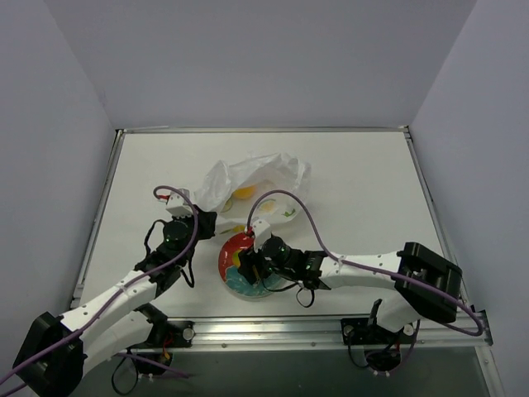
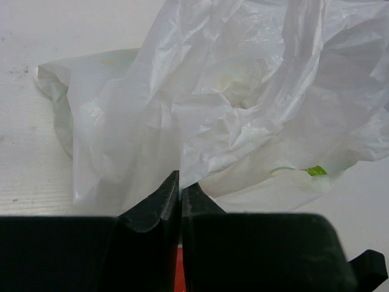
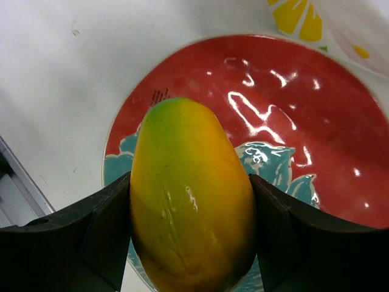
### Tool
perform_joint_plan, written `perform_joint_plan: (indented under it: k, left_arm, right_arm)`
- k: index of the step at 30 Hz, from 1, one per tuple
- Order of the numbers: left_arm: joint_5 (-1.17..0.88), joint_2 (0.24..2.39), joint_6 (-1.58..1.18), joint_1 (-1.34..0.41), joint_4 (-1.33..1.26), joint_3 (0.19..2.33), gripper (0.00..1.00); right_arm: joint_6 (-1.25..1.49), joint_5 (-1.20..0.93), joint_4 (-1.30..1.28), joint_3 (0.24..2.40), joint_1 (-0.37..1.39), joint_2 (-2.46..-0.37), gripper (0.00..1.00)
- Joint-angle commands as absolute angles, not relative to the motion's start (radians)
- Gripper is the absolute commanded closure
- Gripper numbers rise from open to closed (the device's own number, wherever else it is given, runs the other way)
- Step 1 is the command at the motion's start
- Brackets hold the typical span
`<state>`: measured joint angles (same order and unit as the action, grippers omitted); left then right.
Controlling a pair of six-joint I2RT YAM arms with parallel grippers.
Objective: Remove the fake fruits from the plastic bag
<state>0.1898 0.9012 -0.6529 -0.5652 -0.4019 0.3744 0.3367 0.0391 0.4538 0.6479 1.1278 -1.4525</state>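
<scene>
The plastic bag [image 1: 248, 175] lies crumpled at mid-table, thin and translucent white. My left gripper [image 1: 203, 222] sits at its near-left edge; in the left wrist view the gripper [image 2: 180, 184] is shut, with bag [image 2: 243, 91] film pinched at the tips. Through the film show a round orange-yellow fruit [image 1: 243, 193], a yellowish fruit [image 2: 228, 82] and a flat green piece [image 2: 316, 171]. My right gripper [image 1: 248, 267] is shut on the yellow-orange-green mango [image 3: 188, 182], held just above the red and teal plate [image 3: 316, 121]. Both fingers [image 3: 103, 225] press the mango's sides.
The floral plate [image 1: 231, 246] sits near the front edge between the two arms, just in front of the bag. A yellow citrus-like slice [image 3: 298, 15] shows beyond the plate's far rim. Grey walls enclose the table on three sides.
</scene>
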Motion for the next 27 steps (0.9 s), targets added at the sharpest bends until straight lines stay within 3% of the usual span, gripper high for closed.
perform_joint_plan:
  k: [1,3,4,5,6,8,11,16,19,23,27]
  left_arm:
    - [0.206,0.899,-0.635,-0.557,-0.440,0.354,0.98]
    - [0.203,0.900,-0.637,-0.558,-0.439,0.351,0.98]
    - [0.199,0.899,-0.634,-0.557,-0.439,0.353,0.98]
    - [0.196,0.893,-0.632,-0.557,-0.439,0.356,0.98]
    - [0.196,0.891,-0.627,-0.558,-0.439,0.356,0.98]
    - [0.193,0.882,-0.627,-0.557,-0.434,0.354,0.98]
    - [0.181,0.861,-0.627,-0.557,-0.437,0.354,0.98]
    - [0.143,0.822,-0.615,-0.557,-0.446,0.350,0.98]
    - [0.112,0.821,-0.600,-0.557,-0.448,0.360,0.97]
    - [0.078,0.828,-0.592,-0.557,-0.462,0.365,0.97]
    - [0.066,0.833,-0.591,-0.557,-0.466,0.367,0.98]
  right_arm:
    - [0.370,0.149,0.528,0.676,1.163,-1.483,0.65]
    - [0.364,0.167,0.511,0.696,1.175,-1.503,0.49]
    - [0.359,0.175,0.494,0.713,1.177,-1.505,0.20]
    - [0.341,0.175,0.483,0.721,1.177,-1.496,0.10]
    - [0.327,0.167,0.468,0.730,1.175,-1.487,0.04]
    - [0.301,0.160,0.457,0.750,1.169,-1.441,0.03]
    - [0.250,0.105,0.453,0.776,1.114,-1.378,0.10]
    - [0.221,0.106,0.472,0.871,0.971,-1.426,0.55]
    - [0.198,0.201,0.472,0.963,0.942,-1.578,0.70]
    - [0.183,0.204,0.474,1.067,0.907,-1.721,0.73]
    - [0.178,0.213,0.483,1.146,0.882,-1.830,0.68]
